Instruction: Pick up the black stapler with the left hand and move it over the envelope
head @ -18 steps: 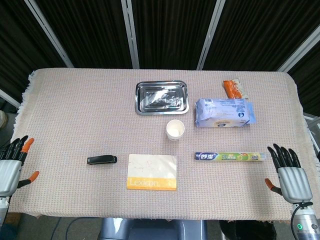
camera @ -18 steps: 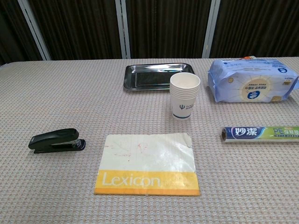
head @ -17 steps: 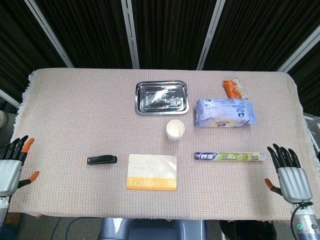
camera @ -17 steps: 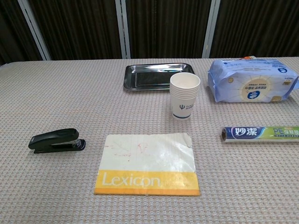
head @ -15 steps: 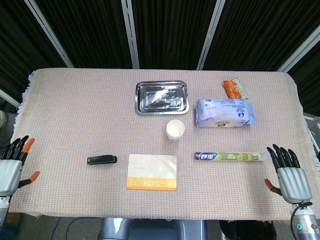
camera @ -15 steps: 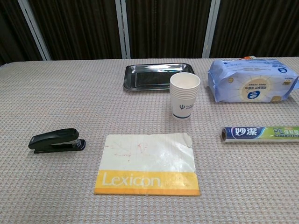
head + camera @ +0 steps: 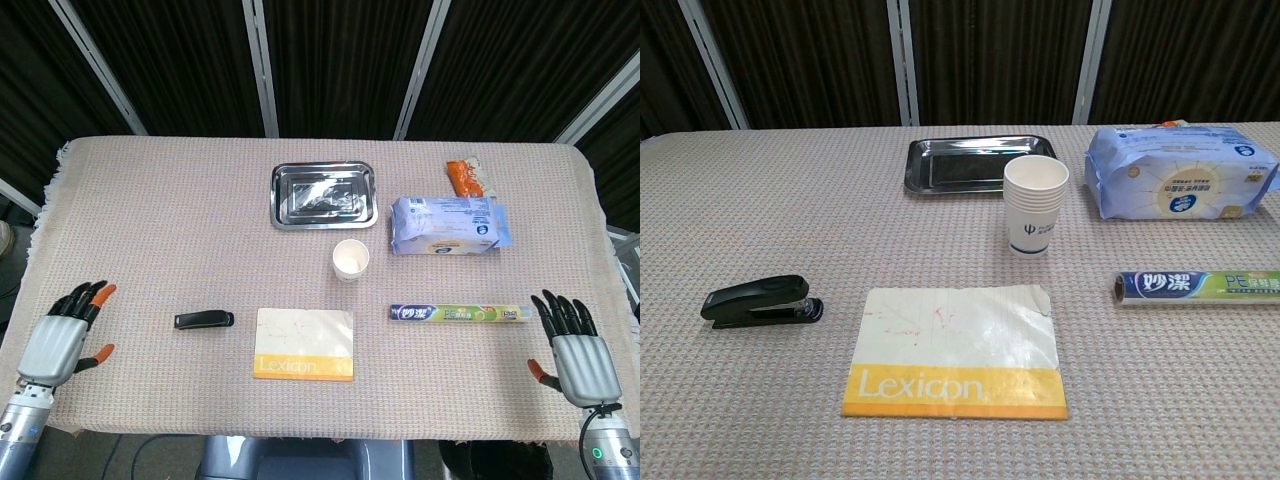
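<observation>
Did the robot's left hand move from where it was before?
Yes. In the head view the left hand has come in over the table's left edge, toward the black stapler, which lies where it was beside the envelope.

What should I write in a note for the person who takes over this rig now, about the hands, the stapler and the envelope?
Left hand: open, holds nothing, over the table's near left edge, apart from the stapler.
Right hand: open, holds nothing, at the near right edge.
Black stapler: lies flat on the cloth, just left of the envelope, not touching it.
Done: nothing grasped yet.
Left: reach the left hand to the stapler, grip it, lift it, carry it right until it is over the envelope.
</observation>
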{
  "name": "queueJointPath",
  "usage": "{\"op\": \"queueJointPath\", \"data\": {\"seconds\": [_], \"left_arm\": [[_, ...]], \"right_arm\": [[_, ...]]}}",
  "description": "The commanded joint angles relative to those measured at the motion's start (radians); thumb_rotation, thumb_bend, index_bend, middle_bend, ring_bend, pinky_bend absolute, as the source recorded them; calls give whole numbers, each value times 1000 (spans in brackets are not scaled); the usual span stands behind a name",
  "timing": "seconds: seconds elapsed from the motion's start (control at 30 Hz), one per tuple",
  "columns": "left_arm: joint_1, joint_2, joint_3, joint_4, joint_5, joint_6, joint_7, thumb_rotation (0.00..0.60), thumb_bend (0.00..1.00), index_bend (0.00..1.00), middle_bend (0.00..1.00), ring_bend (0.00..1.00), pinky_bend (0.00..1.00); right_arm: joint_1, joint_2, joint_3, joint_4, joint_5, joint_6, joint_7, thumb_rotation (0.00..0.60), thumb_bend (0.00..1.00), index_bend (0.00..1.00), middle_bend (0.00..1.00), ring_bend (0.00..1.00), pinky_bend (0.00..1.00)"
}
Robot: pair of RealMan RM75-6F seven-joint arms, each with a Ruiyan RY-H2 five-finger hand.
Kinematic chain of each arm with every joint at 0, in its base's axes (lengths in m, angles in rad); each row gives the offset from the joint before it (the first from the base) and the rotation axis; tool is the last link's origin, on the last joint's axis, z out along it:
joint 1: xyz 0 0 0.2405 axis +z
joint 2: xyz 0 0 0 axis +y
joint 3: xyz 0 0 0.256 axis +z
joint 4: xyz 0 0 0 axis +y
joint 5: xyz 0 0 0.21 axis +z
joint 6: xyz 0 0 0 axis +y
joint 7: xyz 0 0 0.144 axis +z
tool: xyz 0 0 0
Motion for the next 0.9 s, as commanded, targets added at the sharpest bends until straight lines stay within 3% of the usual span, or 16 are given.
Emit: {"op": "queueJointPath", "data": {"seconds": [0.03, 0.4, 0.63, 0.9], "left_arm": [[-30, -81, -5, 27, 21, -12, 51, 600, 209, 207, 158, 137, 315], [-98, -266, -44, 153, -29, -89, 190, 600, 212, 243, 200, 182, 370], [-140, -337, -52, 215, -79, -168, 208, 600, 218, 254, 204, 188, 370], [-185, -405, -60, 280, -113, -231, 201, 600, 265, 340, 234, 209, 375]], "right_arm": [[3, 2, -1, -2, -3, -4, 6, 600, 185, 0, 0, 0, 0], [-4, 42, -10, -7, -34, 10, 102, 600, 184, 0, 0, 0, 0], [-4, 49, -11, -5, -40, 13, 121, 600, 185, 0, 0, 0, 0], [-4, 54, -14, -4, -47, 13, 132, 600, 185, 0, 0, 0, 0]]}}
